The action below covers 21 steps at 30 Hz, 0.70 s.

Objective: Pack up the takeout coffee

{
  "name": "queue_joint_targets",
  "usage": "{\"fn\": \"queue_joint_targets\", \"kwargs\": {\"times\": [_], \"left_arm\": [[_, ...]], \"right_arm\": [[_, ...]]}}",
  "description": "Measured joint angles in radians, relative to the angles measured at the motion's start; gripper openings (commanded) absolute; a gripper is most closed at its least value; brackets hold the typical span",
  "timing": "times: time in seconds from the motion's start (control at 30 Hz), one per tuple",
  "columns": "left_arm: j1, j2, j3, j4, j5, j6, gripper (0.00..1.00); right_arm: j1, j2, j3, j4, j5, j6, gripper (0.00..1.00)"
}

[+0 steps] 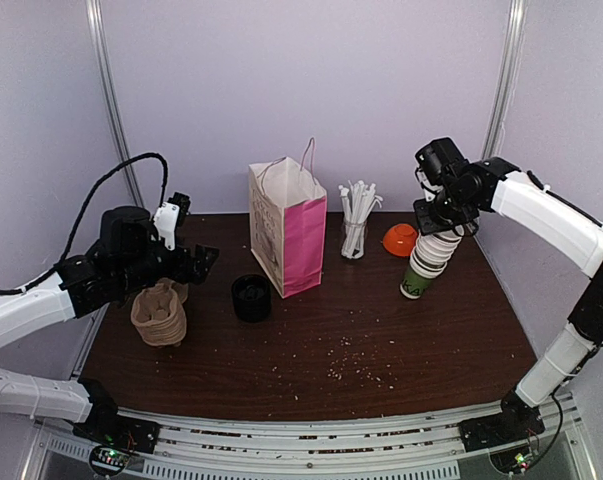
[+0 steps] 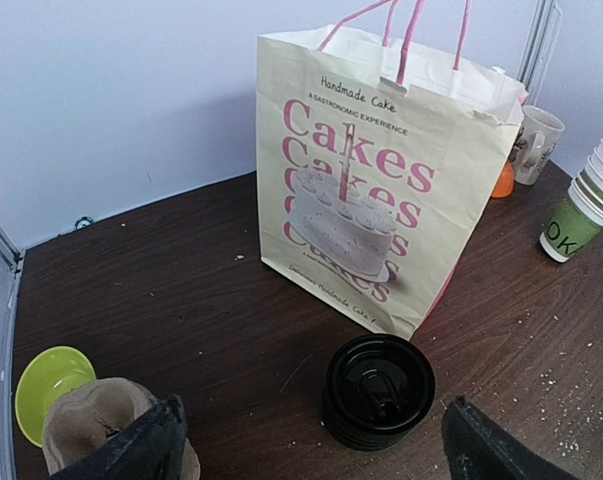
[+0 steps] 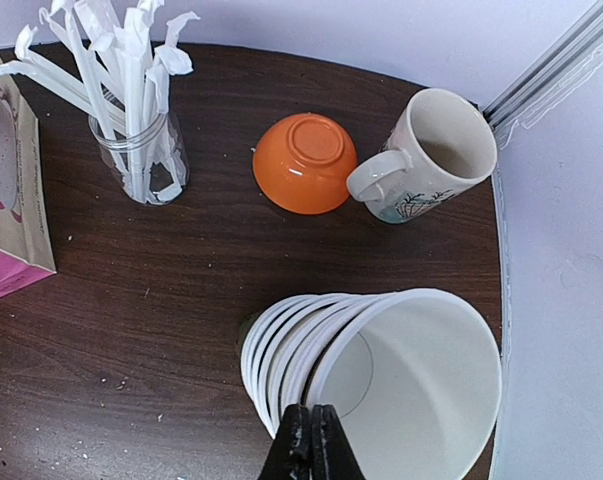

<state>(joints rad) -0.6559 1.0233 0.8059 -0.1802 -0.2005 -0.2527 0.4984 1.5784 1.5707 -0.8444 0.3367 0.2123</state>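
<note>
1. Cup lids [image 1: 251, 297]: a round, glossy black stack. It stands upright on the tabletop [image 1: 381, 350] at centre-left of the overhead view, just beside the paper bag [image 1: 286, 235].
2. Left gripper [image 2: 311, 415]: jaws spread wide and holding nothing. Only two dark finger tips show at the lower corners of the left wrist view, with the lids between and beyond them.
3. Right gripper [image 3: 311, 445]: jaws pressed together at the rim of the leaning stack of cups [image 3: 381, 370], which are smooth white paper. Whether the rim is pinched cannot be told.
4. Bag: matte cream paper with a cake print, a pink side panel and cord handles.
5. Moulded-pulp carrier [image 1: 161, 315]: rough and fibrous, partly covered by the left arm.
6. Upper right of the overhead view: a clear jar of wrapped straws [image 3: 131, 130], an upturned orange bowl [image 3: 304, 163] and a ceramic mug [image 3: 431, 150].
7. Tabletop: dark wood grain, scattered with pale crumbs.
</note>
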Motion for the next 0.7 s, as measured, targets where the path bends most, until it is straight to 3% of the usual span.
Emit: {"fn": "queue_joint_targets", "kwargs": {"times": [0.43,0.7], "left_arm": [[0.000,0.011,0.000,0.000,0.007,-0.006,0.92],[0.000,0.015,0.000,0.001,0.026,-0.014,0.91]], "right_arm": [[0.013,-0.014,0.042,-0.047,-0.007,-0.005,0.00],[0.114,0.004,0.058,-0.104,-0.011,-0.008,0.00]]}}
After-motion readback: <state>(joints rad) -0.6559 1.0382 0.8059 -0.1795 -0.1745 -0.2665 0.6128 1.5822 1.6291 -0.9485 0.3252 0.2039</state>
